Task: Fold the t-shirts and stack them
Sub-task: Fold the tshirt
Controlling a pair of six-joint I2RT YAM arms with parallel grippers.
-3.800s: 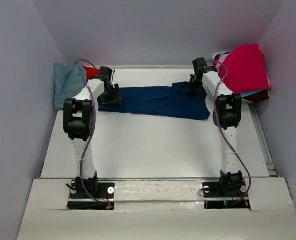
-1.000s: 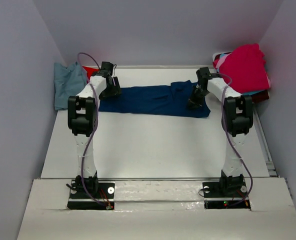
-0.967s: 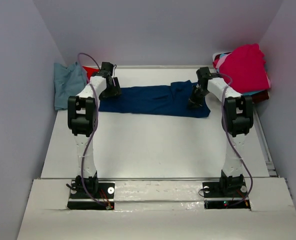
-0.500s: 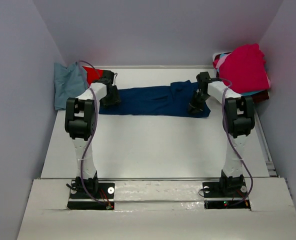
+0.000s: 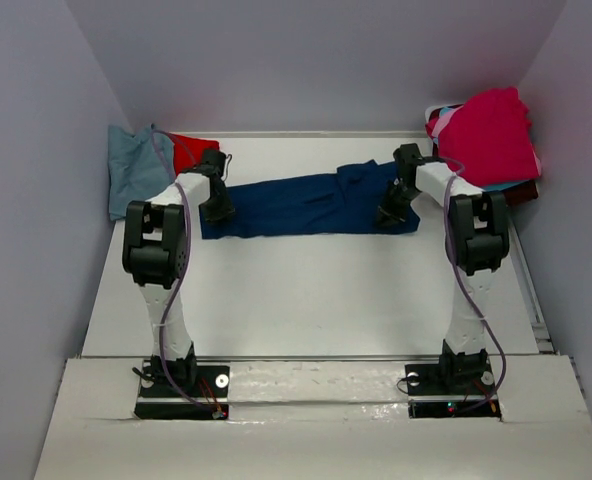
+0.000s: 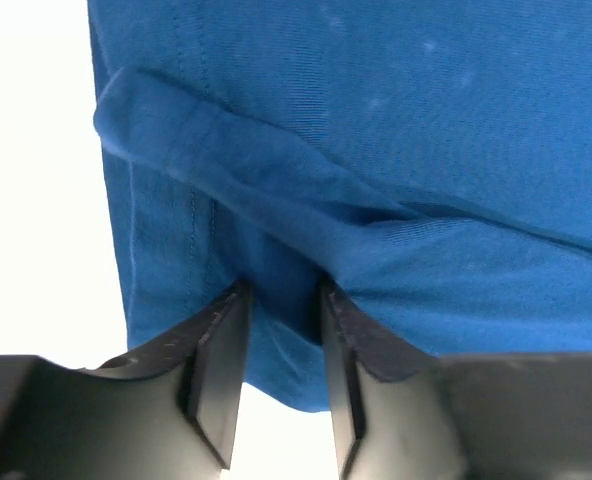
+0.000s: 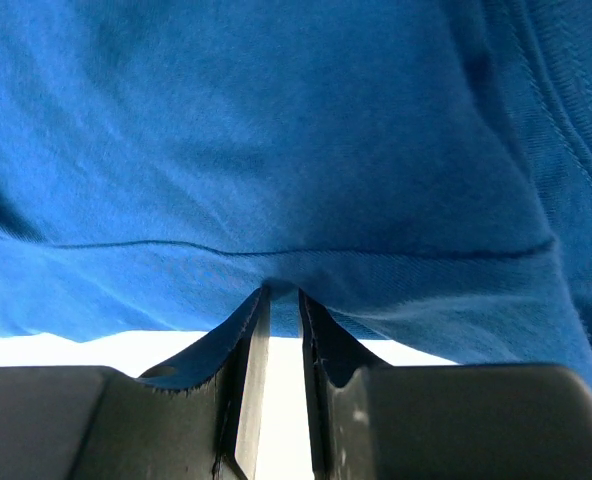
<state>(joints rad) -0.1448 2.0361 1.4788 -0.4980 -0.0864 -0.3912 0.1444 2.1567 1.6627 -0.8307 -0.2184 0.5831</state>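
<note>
The navy t-shirt (image 5: 306, 203) lies as a long folded strip across the far half of the table. My left gripper (image 5: 216, 207) is at its left end. In the left wrist view (image 6: 281, 290) the jaws press on a raised ridge of blue cloth (image 6: 276, 190) from both sides. My right gripper (image 5: 389, 215) is at the strip's right end. Its narrow jaws (image 7: 283, 295) pinch the near hem of the blue cloth (image 7: 276, 130). Its print is hidden.
A dusty blue-grey tee (image 5: 136, 170) and a red one (image 5: 188, 152) lie at the back left against the wall. A magenta tee (image 5: 491, 135) tops a pile at the back right, with turquoise (image 5: 506, 187) and maroon (image 5: 524, 192) edges under it. Walls stand close on three sides.
My left gripper has slid toward the near side and closed on the shirt's left end, which has come nearer with it. The right gripper has also moved toward the near side.
</note>
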